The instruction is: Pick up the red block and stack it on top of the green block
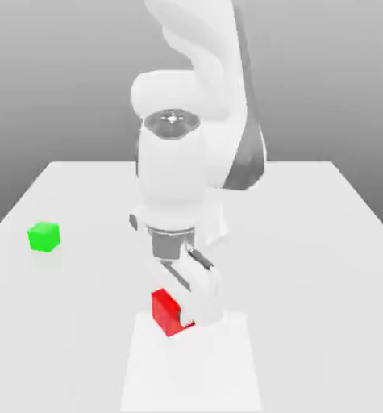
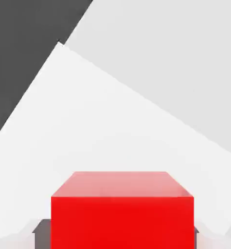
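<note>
One step looks done: the fingers grip the red block near the desk front at six o'clock, while carrying it onto the green block, well apart at ten o'clock, remains.

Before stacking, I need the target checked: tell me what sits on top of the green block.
Nothing: the green block has a bare top. The red block is apart, at the gripper. Its underside is hidden.

The white table carries the green block on its surface.
</note>
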`<action>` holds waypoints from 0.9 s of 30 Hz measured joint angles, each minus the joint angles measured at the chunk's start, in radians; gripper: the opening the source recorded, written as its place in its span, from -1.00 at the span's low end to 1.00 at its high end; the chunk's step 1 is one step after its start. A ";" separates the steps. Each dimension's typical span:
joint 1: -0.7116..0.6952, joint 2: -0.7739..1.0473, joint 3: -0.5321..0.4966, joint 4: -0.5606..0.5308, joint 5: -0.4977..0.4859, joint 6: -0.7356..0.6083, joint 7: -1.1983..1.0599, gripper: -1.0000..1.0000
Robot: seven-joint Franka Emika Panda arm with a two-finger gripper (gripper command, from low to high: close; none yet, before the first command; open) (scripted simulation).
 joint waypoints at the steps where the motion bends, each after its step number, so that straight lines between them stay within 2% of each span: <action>1: -0.048 -0.015 -0.025 -0.006 -0.010 -0.007 -0.038 -1.00; 6: -0.211 -0.083 -0.158 -0.035 -0.064 -0.038 -0.231 -1.00; 18: -0.602 -0.213 -0.566 -0.112 -0.226 -0.089 -0.673 -1.00; 27: -0.572 -0.130 -0.643 -0.119 -0.129 -0.002 -0.788 -1.00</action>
